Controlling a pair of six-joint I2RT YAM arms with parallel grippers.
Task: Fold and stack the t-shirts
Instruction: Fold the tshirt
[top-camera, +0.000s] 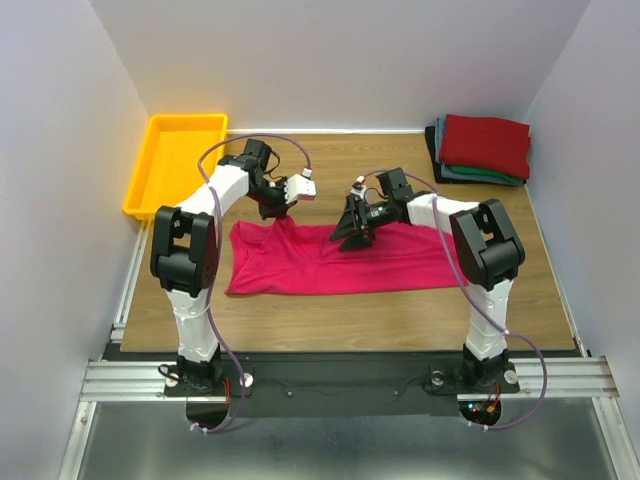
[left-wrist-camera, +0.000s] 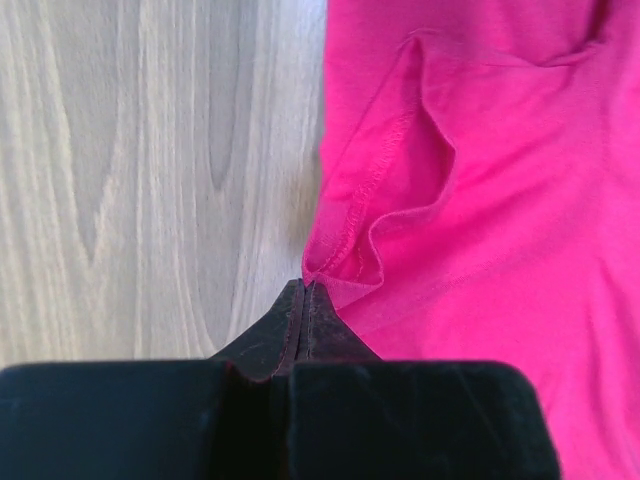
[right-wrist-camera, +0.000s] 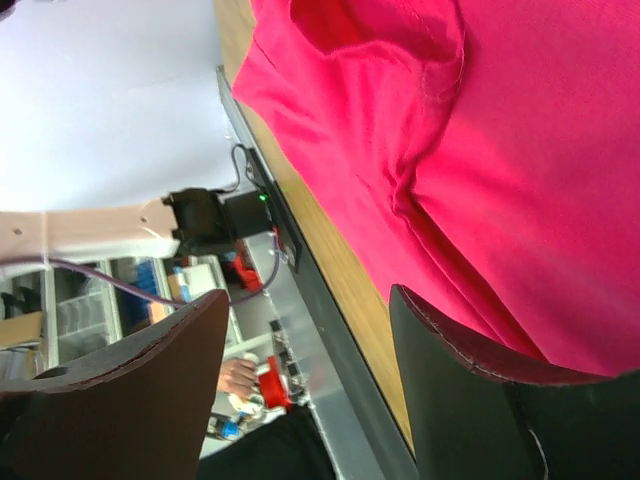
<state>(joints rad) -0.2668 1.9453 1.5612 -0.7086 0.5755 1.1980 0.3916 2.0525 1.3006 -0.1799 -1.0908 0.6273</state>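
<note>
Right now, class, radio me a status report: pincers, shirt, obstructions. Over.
Left pincer shut on crimson t-shirt hem. Right pincer open over it. Shirt spread mid-table; folded stack far right. Nothing in the way.

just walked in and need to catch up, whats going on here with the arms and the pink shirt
Two arms are working on a crimson t-shirt lying rumpled on the table. The left pincer is shut on the shirt's hemmed edge; the right pincer is open above the cloth, holding nothing. A stack of folded shirts sits at the far right corner.
</note>
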